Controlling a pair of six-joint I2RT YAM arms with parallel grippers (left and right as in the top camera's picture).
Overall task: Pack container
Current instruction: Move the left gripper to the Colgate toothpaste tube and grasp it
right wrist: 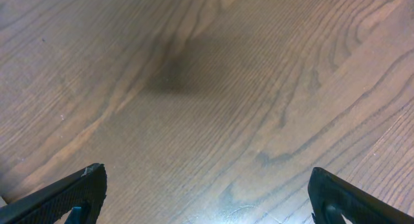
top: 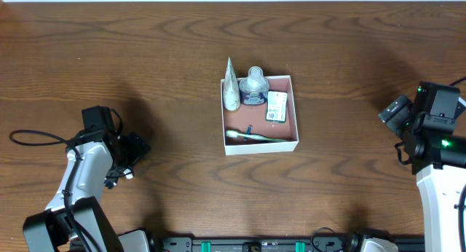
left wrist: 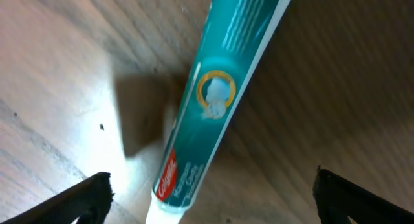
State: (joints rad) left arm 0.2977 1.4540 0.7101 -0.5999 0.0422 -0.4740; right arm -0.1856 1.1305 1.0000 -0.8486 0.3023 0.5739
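The container (top: 223, 124) is a shallow square box with white walls and a reddish-brown inside, at the table's middle. It holds a silver tube (top: 231, 88), a small clear bottle (top: 254, 86), a green-and-white packet (top: 277, 106) and a toothbrush (top: 255, 137). A teal Colgate toothpaste tube (left wrist: 220, 94) lies on the table between the fingers of my left gripper (left wrist: 210, 185), which is open around it and not touching it. In the overhead view the left gripper (top: 131, 154) is far left of the container and covers the tube. My right gripper (right wrist: 207, 179) is open and empty.
The dark wood table (top: 145, 55) surrounds the box on all sides. The right arm (top: 429, 121) stands at the right edge, well away from the box. A black cable (top: 36, 138) loops near the left arm's wrist.
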